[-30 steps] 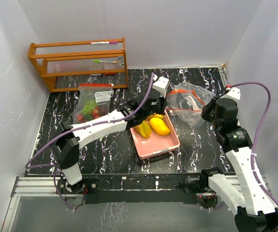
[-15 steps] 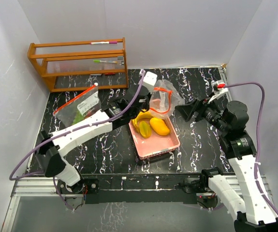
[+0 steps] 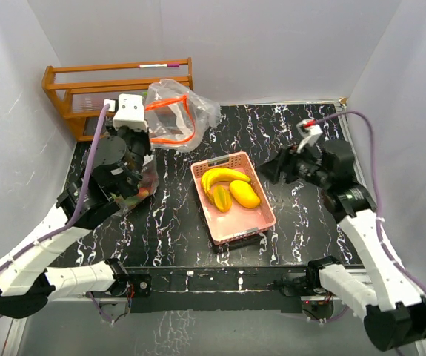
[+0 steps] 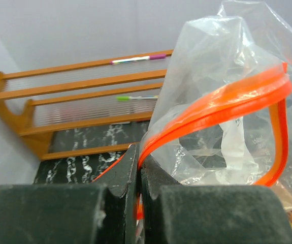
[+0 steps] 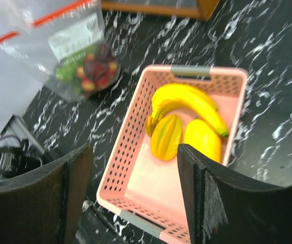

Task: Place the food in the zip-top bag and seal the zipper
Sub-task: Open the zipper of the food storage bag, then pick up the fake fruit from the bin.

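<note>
Right, your left gripper (image 4: 137,162) is pinched tight on the orange zipper (image 4: 212,114) of the zip-top bag (image 3: 179,111), holding it up off the table (image 3: 301,222) at the far left, just in front of the wooden rack (image 3: 72,96); the bag hangs clear, its mouth gaping. Your right gripper (image 5: 135,148) has its fingers spread wide with nothing between them, hovering just right of the pink basket (image 3: 266,219). In that basket, mid-table, lie the banana (image 3: 224,176) along the far side, the mango (image 3: 244,193) to the right and a ribbed yellow-orange fruit (image 3: 222,198) beside it. A second bag (image 5: 82,71) stands upright at the left, under your left arm, with strawberries (image 5: 97,68) and green pieces (image 5: 64,73) inside.
</note>
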Controlling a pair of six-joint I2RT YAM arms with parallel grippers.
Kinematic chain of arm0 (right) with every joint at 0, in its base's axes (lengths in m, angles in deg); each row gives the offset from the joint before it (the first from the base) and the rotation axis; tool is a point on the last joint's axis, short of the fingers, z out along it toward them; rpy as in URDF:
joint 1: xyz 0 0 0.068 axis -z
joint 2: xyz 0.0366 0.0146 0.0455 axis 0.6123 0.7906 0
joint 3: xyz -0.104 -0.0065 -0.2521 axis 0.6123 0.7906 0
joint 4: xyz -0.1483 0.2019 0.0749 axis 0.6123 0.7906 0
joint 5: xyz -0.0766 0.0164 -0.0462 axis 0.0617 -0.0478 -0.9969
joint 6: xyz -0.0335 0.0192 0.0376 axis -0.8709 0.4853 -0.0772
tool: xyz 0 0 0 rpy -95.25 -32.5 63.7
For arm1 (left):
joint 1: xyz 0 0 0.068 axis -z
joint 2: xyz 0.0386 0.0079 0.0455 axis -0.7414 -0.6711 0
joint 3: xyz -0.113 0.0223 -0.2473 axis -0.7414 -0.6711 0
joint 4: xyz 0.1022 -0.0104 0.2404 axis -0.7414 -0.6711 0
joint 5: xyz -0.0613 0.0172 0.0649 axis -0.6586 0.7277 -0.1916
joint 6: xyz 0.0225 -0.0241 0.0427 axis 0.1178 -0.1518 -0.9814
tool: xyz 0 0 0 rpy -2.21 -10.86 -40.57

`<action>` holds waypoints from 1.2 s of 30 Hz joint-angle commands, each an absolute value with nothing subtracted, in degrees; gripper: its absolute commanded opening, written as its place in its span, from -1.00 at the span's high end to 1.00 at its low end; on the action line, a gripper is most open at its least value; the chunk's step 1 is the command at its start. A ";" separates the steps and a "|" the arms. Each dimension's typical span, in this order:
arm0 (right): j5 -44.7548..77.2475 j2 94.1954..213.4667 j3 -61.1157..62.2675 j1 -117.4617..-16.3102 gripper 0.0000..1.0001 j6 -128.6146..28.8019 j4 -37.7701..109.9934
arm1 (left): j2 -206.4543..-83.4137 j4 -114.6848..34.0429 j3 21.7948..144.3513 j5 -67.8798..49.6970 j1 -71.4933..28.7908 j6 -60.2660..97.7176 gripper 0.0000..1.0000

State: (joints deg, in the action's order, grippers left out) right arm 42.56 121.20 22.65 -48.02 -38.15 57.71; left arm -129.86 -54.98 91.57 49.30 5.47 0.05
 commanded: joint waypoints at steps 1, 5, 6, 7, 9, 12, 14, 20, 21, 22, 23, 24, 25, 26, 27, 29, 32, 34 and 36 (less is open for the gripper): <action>30.41 126.86 21.38 -60.71 -0.38 -38.06 56.81 | -131.01 -58.49 89.83 56.32 5.24 -4.20 1.00; 14.68 134.74 18.07 -73.86 -0.38 -36.18 58.34 | -130.38 -58.56 88.03 55.45 4.33 -2.95 1.00; 13.35 136.39 17.70 -74.78 -0.35 -35.51 58.36 | -130.47 -59.01 87.91 55.07 3.70 -2.53 1.00; 12.11 137.92 17.54 -75.46 -0.30 -34.70 58.35 | -130.77 -60.25 88.13 54.61 3.15 -1.86 1.00; 9.14 140.68 17.64 -76.61 -0.24 -33.71 58.49 | -131.78 -62.91 89.31 53.94 2.06 -0.59 1.00; 6.22 144.25 18.49 -78.30 -0.24 -32.96 57.34 | -132.54 -65.26 89.62 55.02 0.92 -0.94 1.00; 4.95 146.36 18.93 -79.27 -0.24 -32.59 55.74 | -132.06 -65.51 89.33 56.00 -0.38 -1.81 1.00; 3.22 152.54 17.92 -81.06 -0.23 -30.31 49.29 | -129.25 -64.42 87.69 57.23 -4.09 -3.54 1.00; 3.05 153.67 17.49 -81.07 -0.23 -29.79 48.33 | -129.18 -64.67 87.42 57.07 -4.16 -3.38 1.00; 2.68 155.02 16.88 -81.12 -0.23 -29.03 47.80 | -129.31 -64.88 87.06 56.78 -4.23 -3.03 1.00; 2.12 156.42 16.36 -81.24 -0.23 -28.18 47.25 | -129.49 -65.48 86.80 56.52 -4.25 -2.65 1.00; 1.80 157.75 15.76 -81.37 -0.24 -27.51 46.68 | -129.75 -65.82 86.52 56.36 -4.28 -2.37 1.00; 1.27 159.07 15.25 -81.49 -0.25 -26.79 46.09 | -129.93 -66.11 86.15 56.20 -4.33 -2.11 1.00; 1.13 160.33 14.61 -81.59 -0.26 -26.12 45.47 | -129.99 -66.23 85.81 55.87 -4.39 -1.71 1.00; 1.02 161.66 13.95 -81.93 -0.26 -25.99 44.78 | -130.00 -66.13 85.33 55.39 -4.42 -1.53 1.00; 0.35 164.18 12.07 -82.49 -0.27 -25.62 44.09 | -129.78 -65.71 84.65 54.25 -4.56 -1.02 1.00; -0.65 168.58 9.48 -82.76 -0.29 -24.89 44.74 | -129.82 -65.39 84.25 53.14 -4.67 -0.73 1.00; -1.07 171.01 8.63 -82.76 -0.29 -24.25 45.25 | -129.91 -65.36 84.06 52.68 -4.78 -0.71 1.00; -1.33 172.37 8.54 -82.76 -0.29 -23.54 44.91 | -129.81 -65.09 83.65 52.17 -4.85 -0.75 1.00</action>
State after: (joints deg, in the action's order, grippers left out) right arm 1.16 170.37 11.11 -82.40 -25.74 48.05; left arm -130.65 -65.65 83.96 53.10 -4.30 -0.95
